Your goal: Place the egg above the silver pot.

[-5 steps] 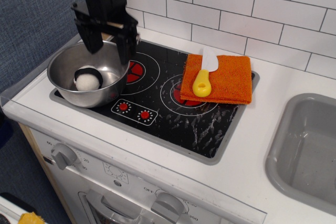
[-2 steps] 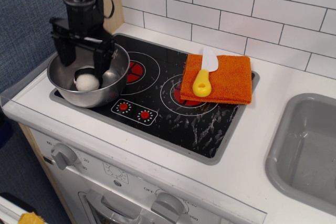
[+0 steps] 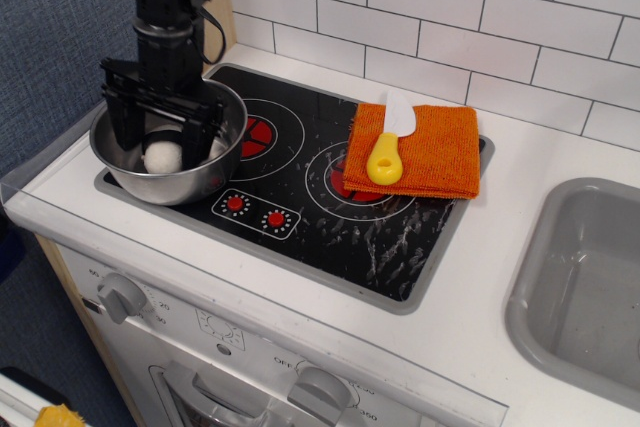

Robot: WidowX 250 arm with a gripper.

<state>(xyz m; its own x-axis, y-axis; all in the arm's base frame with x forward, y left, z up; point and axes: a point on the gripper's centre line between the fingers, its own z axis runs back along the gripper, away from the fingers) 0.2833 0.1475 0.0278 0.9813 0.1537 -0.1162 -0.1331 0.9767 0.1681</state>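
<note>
egg in silver pot, between gripper fingers

White subway-tile wall behind; blue-grey textured wall at left; white toy kitchen counter with black stovetop; grey sink basin at right; knobs on front panel; even, soft light.

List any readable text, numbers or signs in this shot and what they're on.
"OFF" on the white front panel by the right grey knob.
"20" beside the left grey knob; other dial numbers there are too small to read.
Red burner symbols on the black glass cooktop: icons, no text.
</note>
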